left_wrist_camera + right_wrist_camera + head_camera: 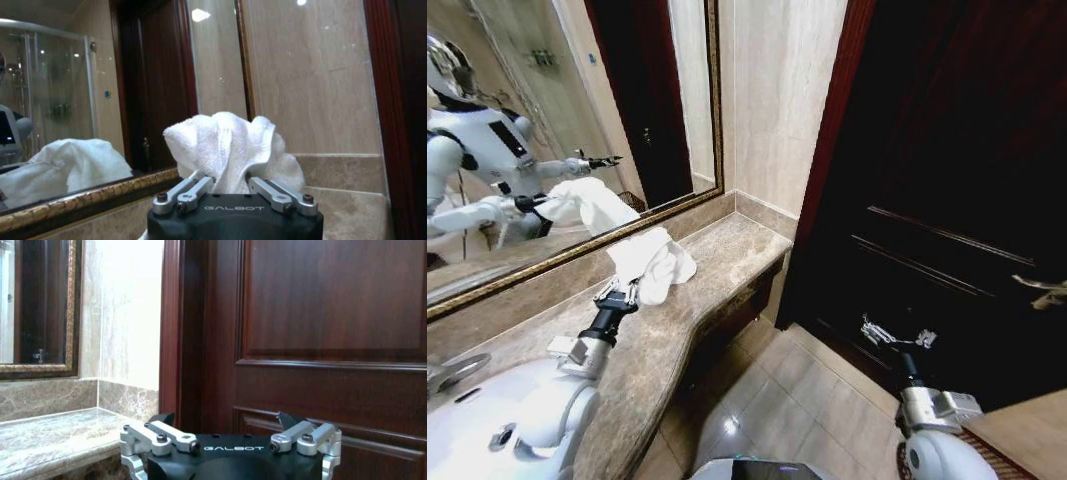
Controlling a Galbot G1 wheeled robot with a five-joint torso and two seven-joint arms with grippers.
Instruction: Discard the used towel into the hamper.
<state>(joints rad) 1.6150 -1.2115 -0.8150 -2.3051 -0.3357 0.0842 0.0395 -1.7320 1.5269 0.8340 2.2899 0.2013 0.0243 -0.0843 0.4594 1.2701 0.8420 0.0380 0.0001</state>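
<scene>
While the left gripper (623,293) is clamping a fold of the white towel (653,262) above the marble counter (727,255), the cloth is drooping: soft, light, best pinched at a bunched ridge. Right gripper (897,337) is idling with fingers spread near the dark door (947,180). Left wrist view is showing the pinch closely; head view is placing it near the mirror (557,130).

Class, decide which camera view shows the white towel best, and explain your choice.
The left wrist view: the towel rises close up between the left claw fingers. The head view shows it smaller on the marble counter, with the claw at its edge. The right wrist view faces the wooden door.
</scene>
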